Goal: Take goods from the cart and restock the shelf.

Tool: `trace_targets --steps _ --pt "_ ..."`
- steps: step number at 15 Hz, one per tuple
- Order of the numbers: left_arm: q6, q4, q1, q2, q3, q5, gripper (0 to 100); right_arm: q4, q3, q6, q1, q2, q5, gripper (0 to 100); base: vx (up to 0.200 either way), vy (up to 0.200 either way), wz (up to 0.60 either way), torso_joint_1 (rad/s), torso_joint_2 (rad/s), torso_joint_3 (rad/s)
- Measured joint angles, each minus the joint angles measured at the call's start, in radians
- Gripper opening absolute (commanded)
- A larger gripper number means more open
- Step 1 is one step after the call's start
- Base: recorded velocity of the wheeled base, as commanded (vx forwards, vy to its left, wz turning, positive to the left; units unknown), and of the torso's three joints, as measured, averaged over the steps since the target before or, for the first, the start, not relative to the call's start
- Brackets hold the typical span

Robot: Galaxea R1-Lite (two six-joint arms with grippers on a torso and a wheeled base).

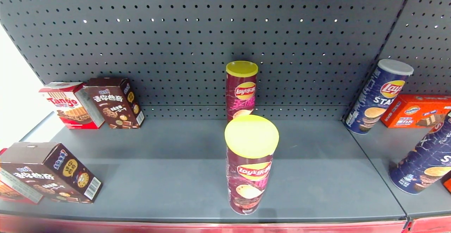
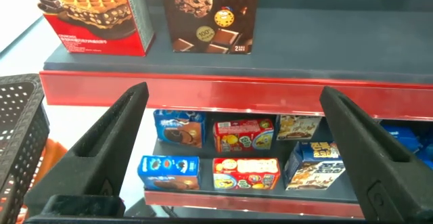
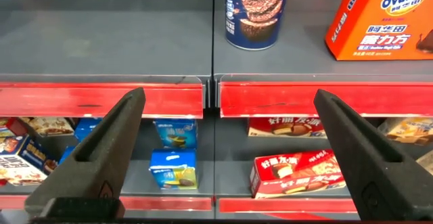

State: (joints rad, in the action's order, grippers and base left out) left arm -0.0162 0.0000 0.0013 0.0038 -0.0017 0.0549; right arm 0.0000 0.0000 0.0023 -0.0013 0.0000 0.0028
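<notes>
Head view first, and the big dark grey metal shelf (image 1: pixel 169 176) stretches right across, backed by a grey perforated panel (image 1: pixel 158 32) and edged with a red front strip (image 1: pixel 211 227). Dead centre, near the front edge, stands a maroon crisp tube with a yellow lid (image 1: pixel 249 180), upright. Straight behind it, up against the panel, is a second maroon tube with a yellow lid (image 1: pixel 241 92), also upright, and the two are apart. Over in the right bay, a navy crisp tube with a grey lid (image 1: pixel 375 99) stands by the panel. Another navy tube (image 1: pixel 422 166) sits nearer the front at the picture's edge, and an orange cardboard box (image 1: pixel 419 111) rests toward the back between them. Left side now: a brown cookie box (image 1: pixel 114 102) and a red-and-white wafer box (image 1: pixel 68 108) stand side by side at the back. Another brown cookie carton (image 1: pixel 49 173) sits at the front left corner. Down to the wrist views: the left gripper (image 2: pixel 233 94) is spread wide with nothing between its black fingers, level with the red strip. A black mesh basket (image 2: pixel 20 136) is just beside it, and small snack boxes (image 2: pixel 237 156) line the lower shelf (image 2: pixel 257 200) beyond. The right gripper (image 3: pixel 230 95) is likewise wide apart and empty, facing the seam between the two shelf bays.
</notes>
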Motion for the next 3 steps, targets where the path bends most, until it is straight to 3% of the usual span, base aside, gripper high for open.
trace_targets --steps 3 --pt "0.000 0.000 0.000 0.000 0.000 0.000 100 0.000 0.000 -0.002 0.000 0.000 0.000 100 0.000 0.000 0.00 0.000 0.00 0.000"
